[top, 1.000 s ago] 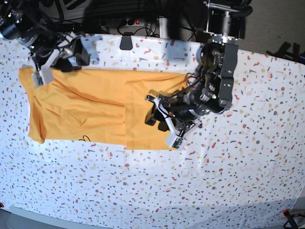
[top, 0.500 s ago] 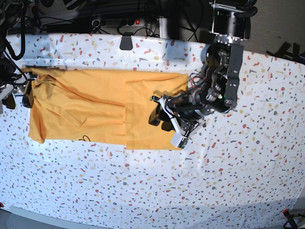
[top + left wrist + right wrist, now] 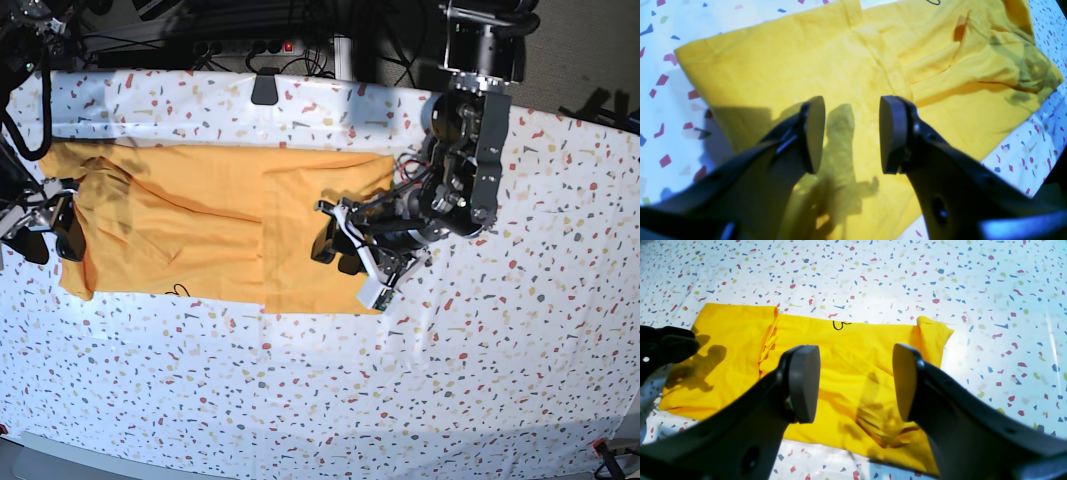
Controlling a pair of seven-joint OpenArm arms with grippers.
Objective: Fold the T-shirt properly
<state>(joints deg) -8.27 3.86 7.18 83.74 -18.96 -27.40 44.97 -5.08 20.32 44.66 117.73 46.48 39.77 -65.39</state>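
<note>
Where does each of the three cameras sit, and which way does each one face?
Base: mounted overhead, looking down on the table, the T-shirt and both arms.
Left wrist: rides behind the left tool, looking past its open pads at the shirt's folded end close below.
Right wrist: rides behind the right tool, jaws open, looking across the shirt toward bare table beyond.
Shared: all three see the T-shirt; the black script peeking at its edge shows in each. The right wrist view also catches part of the other arm at its left edge.

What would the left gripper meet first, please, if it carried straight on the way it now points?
Most likely the T-shirt: the left gripper hangs open above the flat yellow cloth, though its height is unclear.
</note>
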